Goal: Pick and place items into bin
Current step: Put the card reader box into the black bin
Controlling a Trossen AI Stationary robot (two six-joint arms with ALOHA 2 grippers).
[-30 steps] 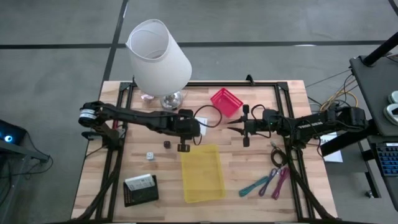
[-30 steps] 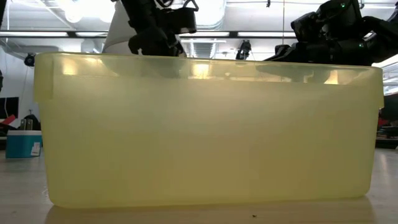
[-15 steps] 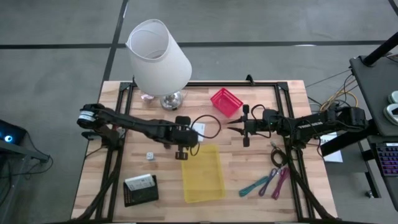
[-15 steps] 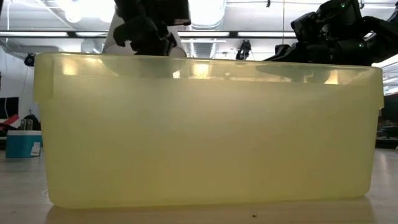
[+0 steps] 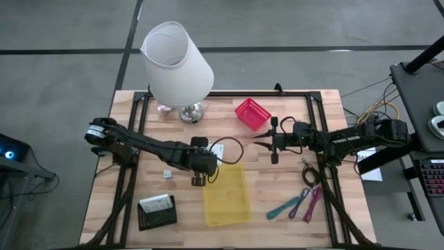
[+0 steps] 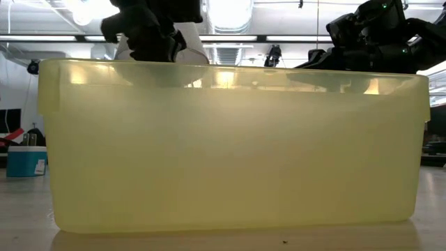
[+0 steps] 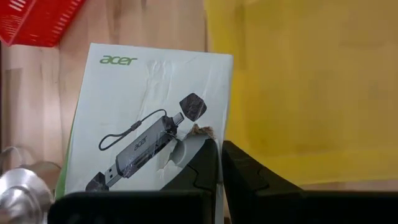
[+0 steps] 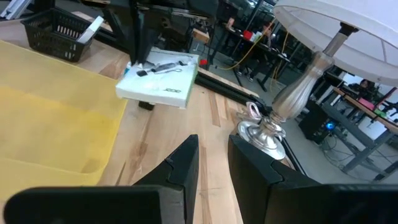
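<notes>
One wooden table (slatted) | yellow bin | grey floor

Wooden slatted surface with a black frame, seen from above. Resting on it: a white lamp at the far left; a red basket far centre; a yellow bin near centre; a small white cube and a black mesh basket at the near left; teal and pink-purple strips and a coiled black cable at the right.
</notes>
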